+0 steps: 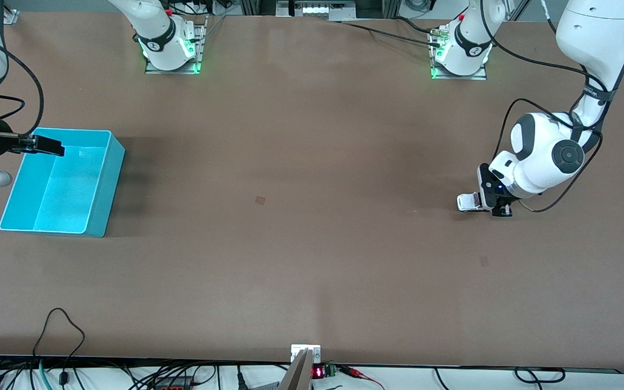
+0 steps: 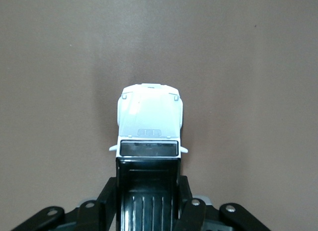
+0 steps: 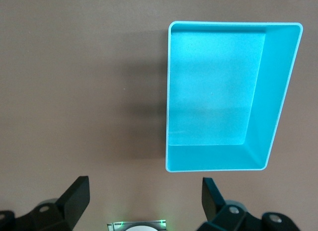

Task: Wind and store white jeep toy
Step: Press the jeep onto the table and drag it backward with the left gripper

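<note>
The white jeep toy (image 1: 468, 201) is on the table near the left arm's end, its white bonnet pointing toward the table's middle. My left gripper (image 1: 486, 203) is low at the table and shut on the jeep's rear. In the left wrist view the jeep (image 2: 149, 116) shows its bonnet ahead, and its black roof sits between my left gripper's (image 2: 148, 193) fingers (image 2: 107, 196), which press on both sides. My right gripper (image 1: 46, 145) is open and empty, up in the air by the cyan bin's rim. In the right wrist view, my right gripper (image 3: 144, 196) has widely spread fingers (image 3: 74, 196).
The cyan bin (image 1: 112, 179) stands empty near the right arm's end of the table; it also shows in the right wrist view (image 3: 278, 92). The two arm bases stand along the table's robot edge. Cables lie along the edge nearest the front camera.
</note>
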`<state>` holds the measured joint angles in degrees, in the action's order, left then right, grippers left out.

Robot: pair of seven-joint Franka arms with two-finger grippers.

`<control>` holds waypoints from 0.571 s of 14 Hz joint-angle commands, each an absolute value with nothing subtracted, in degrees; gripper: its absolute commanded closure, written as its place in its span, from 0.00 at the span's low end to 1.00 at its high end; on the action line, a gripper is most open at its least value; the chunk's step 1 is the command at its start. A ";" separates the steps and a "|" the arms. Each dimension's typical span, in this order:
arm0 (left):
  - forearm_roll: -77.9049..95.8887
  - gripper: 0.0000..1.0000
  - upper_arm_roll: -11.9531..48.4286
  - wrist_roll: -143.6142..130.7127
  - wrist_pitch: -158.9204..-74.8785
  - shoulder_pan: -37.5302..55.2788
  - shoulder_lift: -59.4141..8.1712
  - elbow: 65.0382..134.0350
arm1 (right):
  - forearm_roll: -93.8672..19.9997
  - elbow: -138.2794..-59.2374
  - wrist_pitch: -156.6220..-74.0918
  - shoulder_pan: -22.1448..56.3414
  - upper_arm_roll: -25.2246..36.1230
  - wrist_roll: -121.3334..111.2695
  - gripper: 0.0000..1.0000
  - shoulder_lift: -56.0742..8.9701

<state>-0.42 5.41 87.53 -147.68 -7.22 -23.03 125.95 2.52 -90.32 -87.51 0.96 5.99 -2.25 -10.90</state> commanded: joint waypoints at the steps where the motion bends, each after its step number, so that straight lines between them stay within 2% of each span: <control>1: -1.41 0.64 5.71 88.42 -147.66 -7.65 -22.41 125.42 | 2.64 -89.47 -87.54 0.88 5.71 -2.11 0.00 -11.95; 8: -1.32 0.65 5.71 88.42 -147.66 -7.73 -25.57 124.72 | 2.72 -89.38 -87.36 0.79 5.71 -2.02 0.00 -11.87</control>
